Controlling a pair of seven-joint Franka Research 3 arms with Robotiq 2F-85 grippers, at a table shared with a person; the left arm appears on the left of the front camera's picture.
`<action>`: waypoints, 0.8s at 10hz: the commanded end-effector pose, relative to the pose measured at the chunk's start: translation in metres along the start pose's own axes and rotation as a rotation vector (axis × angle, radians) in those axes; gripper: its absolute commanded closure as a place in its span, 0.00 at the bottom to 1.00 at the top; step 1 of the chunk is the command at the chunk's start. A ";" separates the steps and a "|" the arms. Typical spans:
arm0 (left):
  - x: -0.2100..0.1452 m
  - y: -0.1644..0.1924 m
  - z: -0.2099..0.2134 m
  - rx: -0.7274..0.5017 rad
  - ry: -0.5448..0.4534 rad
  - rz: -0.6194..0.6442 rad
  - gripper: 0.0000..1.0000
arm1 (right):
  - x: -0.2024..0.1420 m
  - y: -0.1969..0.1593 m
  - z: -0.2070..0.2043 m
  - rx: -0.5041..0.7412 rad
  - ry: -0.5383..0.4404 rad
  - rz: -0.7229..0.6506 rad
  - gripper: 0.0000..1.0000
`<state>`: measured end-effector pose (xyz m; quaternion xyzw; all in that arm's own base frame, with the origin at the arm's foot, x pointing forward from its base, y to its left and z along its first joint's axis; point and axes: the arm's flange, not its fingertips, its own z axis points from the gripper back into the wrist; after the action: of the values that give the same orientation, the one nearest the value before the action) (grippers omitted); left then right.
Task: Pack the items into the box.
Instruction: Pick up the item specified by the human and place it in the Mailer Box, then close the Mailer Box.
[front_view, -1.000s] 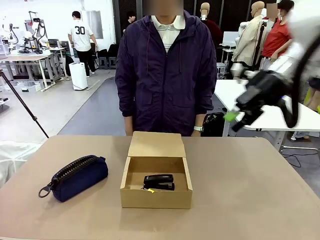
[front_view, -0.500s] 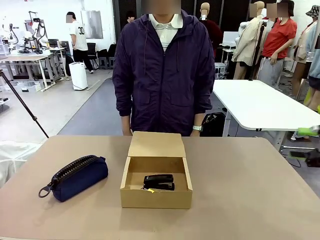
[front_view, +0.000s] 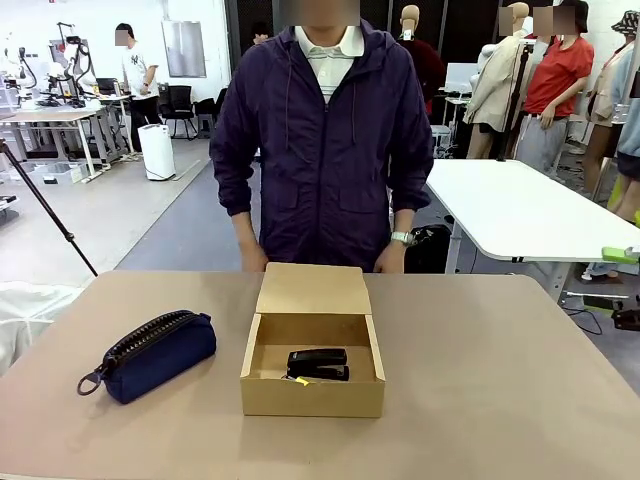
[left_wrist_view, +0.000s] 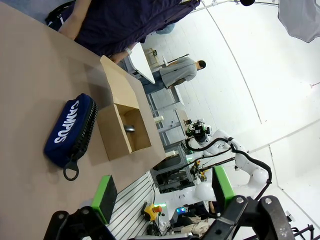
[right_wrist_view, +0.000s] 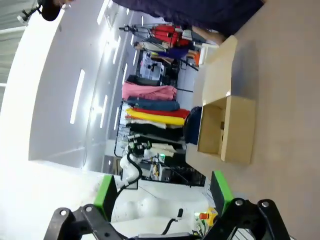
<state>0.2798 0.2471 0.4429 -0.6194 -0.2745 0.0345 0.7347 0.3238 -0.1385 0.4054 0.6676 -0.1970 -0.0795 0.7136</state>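
Right gripper (right_wrist_view: 162, 192): open and empty, the green pads wide apart. Compared with a second ago, it has gone back from high above the table (front_view: 500, 380) to the right edge of the front view.
Left gripper (left_wrist_view: 162, 190): also open, it holds nothing.
Person (front_view: 320, 150): both arms have come forward, and the hands are now just behind the flap (front_view: 313, 288).
Meaning: I judge that the packing is not done, as the pouch is still outside the box.
Box (front_view: 312, 400): tan cardboard, at the middle of the table, lid open toward the person.
Stapler (front_view: 318, 363): black, it lies flat on the box floor.
Yellow tool (front_view: 302, 381): a small yellow tip is visible just in front of the stapler; the front wall hides the rest.
Pouch (front_view: 150, 355): navy, left of the box, not touching it.
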 end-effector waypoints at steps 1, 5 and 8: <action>-0.001 -0.002 0.001 -0.010 0.002 -0.006 0.00 | -0.006 0.007 0.005 -0.002 0.016 0.013 0.00; -0.001 -0.002 0.001 -0.010 0.002 -0.006 0.00 | -0.006 0.007 0.005 -0.002 0.016 0.013 0.00; -0.001 -0.002 0.001 -0.010 0.002 -0.006 0.00 | -0.006 0.007 0.005 -0.002 0.016 0.013 0.00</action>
<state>0.2798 0.2471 0.4430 -0.6194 -0.2745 0.0345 0.7347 0.3193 -0.1407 0.4082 0.6663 -0.1963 -0.0746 0.7155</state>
